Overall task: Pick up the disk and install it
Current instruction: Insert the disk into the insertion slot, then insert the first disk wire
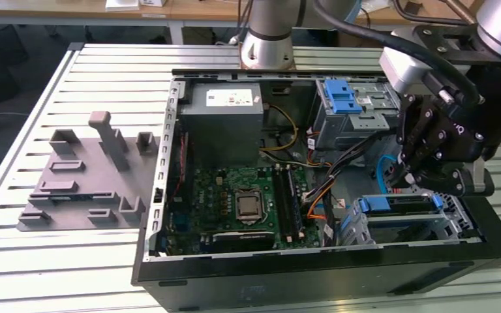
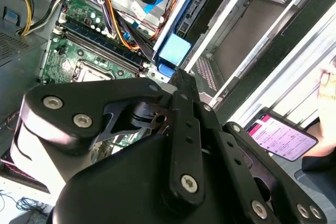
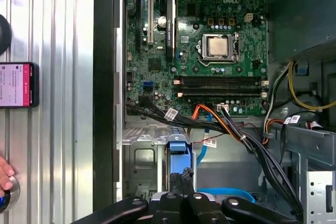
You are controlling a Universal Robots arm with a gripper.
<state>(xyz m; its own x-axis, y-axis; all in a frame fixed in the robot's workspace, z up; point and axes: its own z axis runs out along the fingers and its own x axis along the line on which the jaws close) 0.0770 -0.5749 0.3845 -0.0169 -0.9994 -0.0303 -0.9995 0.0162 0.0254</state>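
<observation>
My gripper (image 1: pixel 432 177) hangs just above the drive bay at the front corner of the open computer case (image 1: pixel 320 274), on the exterior view's right. In the first wrist view my fingertips (image 3: pixel 181 178) stand close together, held above the disk, clear of its blue end; they are shut on nothing, with the blue tab free beyond them. In the second wrist view the same blue tab (image 2: pixel 174 52) shows just past the tip of my black fingers (image 2: pixel 181 80).

The disk sits in the drive cage (image 1: pixel 459 225), lying in its slot, its blue rail visible along the top edge in the exterior view (image 1: pixel 398 203). Whether it is fully seated I cannot tell.

Beside the cage, a bundle of black, orange and blue cables (image 3: pixel 220 121) runs from the green motherboard (image 1: pixel 237 195) toward the bay. The processor lies bare in its socket in the middle of the board. Farther back stands the grey power supply (image 1: pixel 224 111), and beside it another grey cage with a blue latch (image 1: pixel 344 98).

Outside the case, on the slatted metal table (image 1: pixel 24 130), a grey plastic fixture (image 1: pixel 89 176) lies well apart. A phone (image 3: pixel 18 85) with a pink screen rests on the table beside the case.
</observation>
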